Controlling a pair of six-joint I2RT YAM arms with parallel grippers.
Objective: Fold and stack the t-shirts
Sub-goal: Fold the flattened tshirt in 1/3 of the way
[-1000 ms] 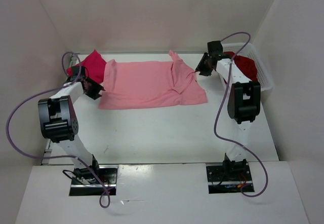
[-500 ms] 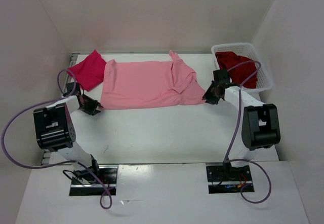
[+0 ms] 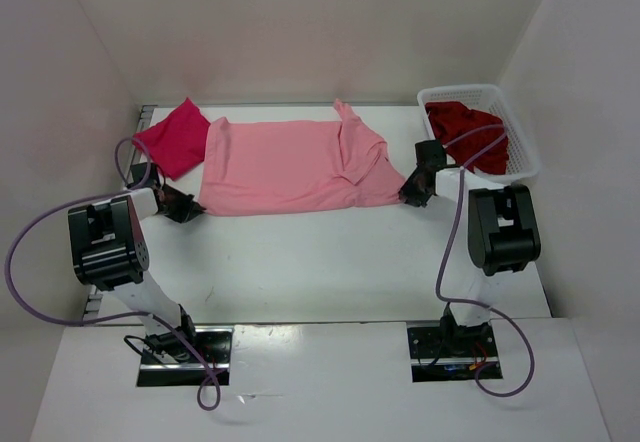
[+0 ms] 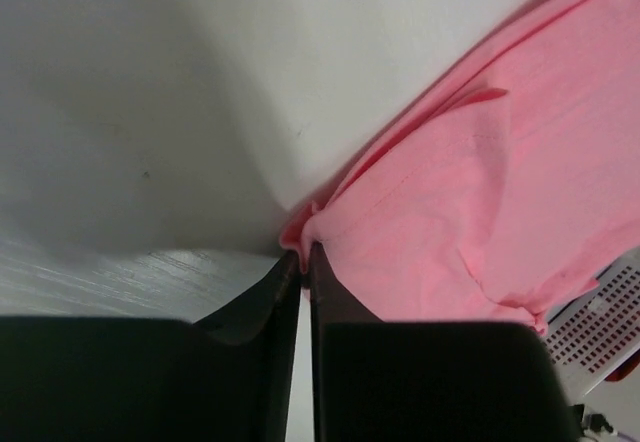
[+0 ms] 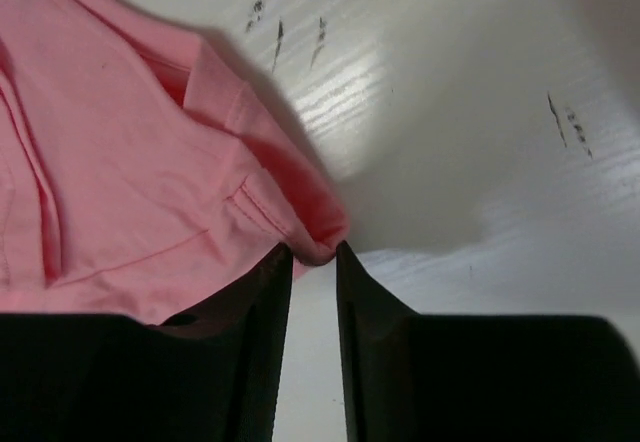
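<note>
The light salmon pink t-shirt (image 3: 290, 167) lies spread flat at the back middle of the table. My left gripper (image 3: 185, 205) is at its near-left corner, and the left wrist view shows the jaws shut on that corner (image 4: 303, 245). My right gripper (image 3: 412, 190) is at the near-right corner, and the right wrist view shows the rolled hem (image 5: 318, 247) pinched between the fingertips. The bright crimson-pink t-shirt (image 3: 172, 138) lies folded at the back left. The dark red t-shirt (image 3: 470, 132) lies crumpled in the basket.
A white lattice basket (image 3: 522, 152) stands at the back right, close to my right arm; its lattice also shows in the left wrist view (image 4: 600, 322). White walls close in the table on the back and sides. Purple cables loop off both arms.
Both grippers have come from beside the shirt's left and right edges down to its near corners, and now grip the cloth. The shirts themselves have hardly shifted.
</note>
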